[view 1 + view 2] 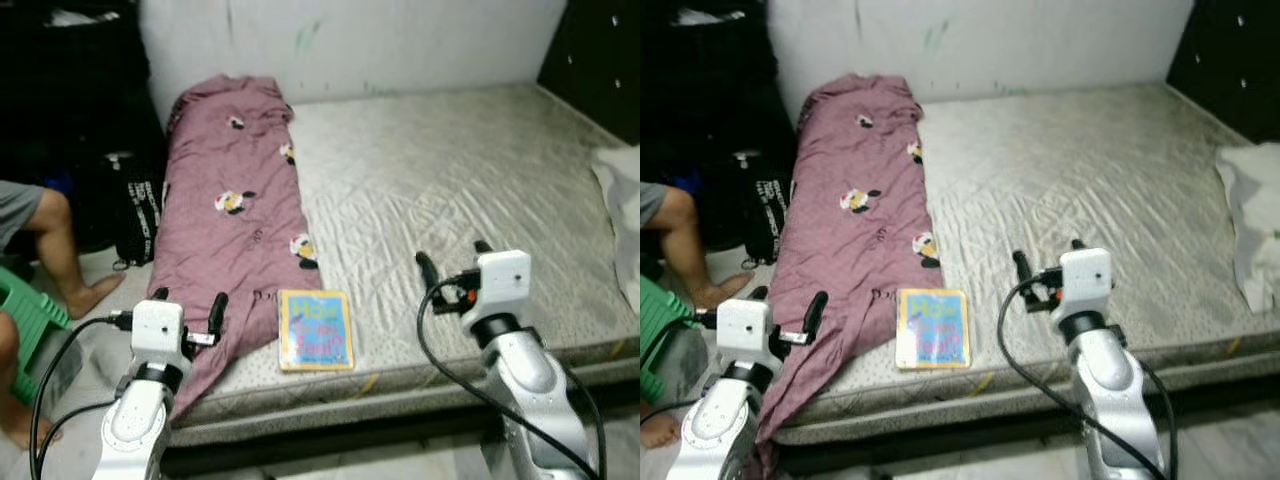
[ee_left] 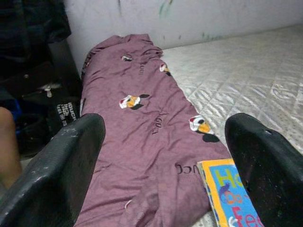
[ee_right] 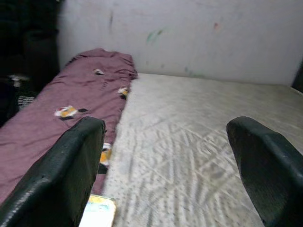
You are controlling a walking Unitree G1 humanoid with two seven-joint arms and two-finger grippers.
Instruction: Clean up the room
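Bare mattress with mauve blanket lying lengthwise along its left side, near end drooping over the edge. Book, yellow-blue cover, lies flat at the mattress's front edge, touching the blanket's right border.

Left gripper: fingers spread, holding nothing, poised above the blanket's near end; book lies just right of its right finger.

Right gripper: fingers spread, empty, over bare mattress; book sits to its left, apart.

Person's leg on floor at left, beside dark bag.
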